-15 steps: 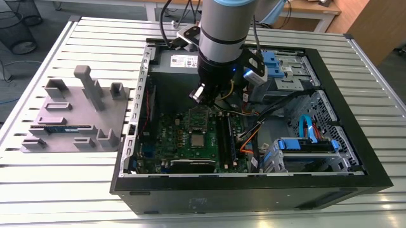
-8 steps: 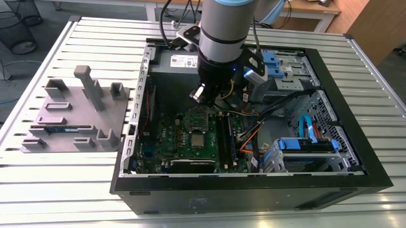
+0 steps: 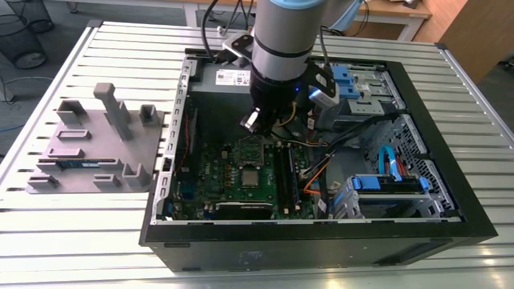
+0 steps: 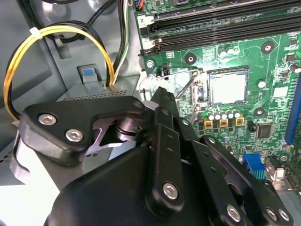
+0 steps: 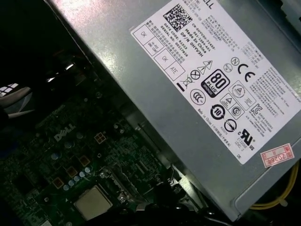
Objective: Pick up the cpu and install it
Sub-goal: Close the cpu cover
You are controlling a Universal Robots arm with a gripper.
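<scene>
Silver cpu (image 4: 228,87) already sits in its socket (image 4: 227,86); gripper (image 3: 259,123) hovers just beyond, finger state unclear. Install looks nearly finished.

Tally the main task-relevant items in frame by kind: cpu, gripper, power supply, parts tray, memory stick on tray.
cpu: 1, seated in the motherboard socket
gripper: 1
power supply: 1
grey tray: 1
memory stick: 1, on the tray
Total: 5
</scene>
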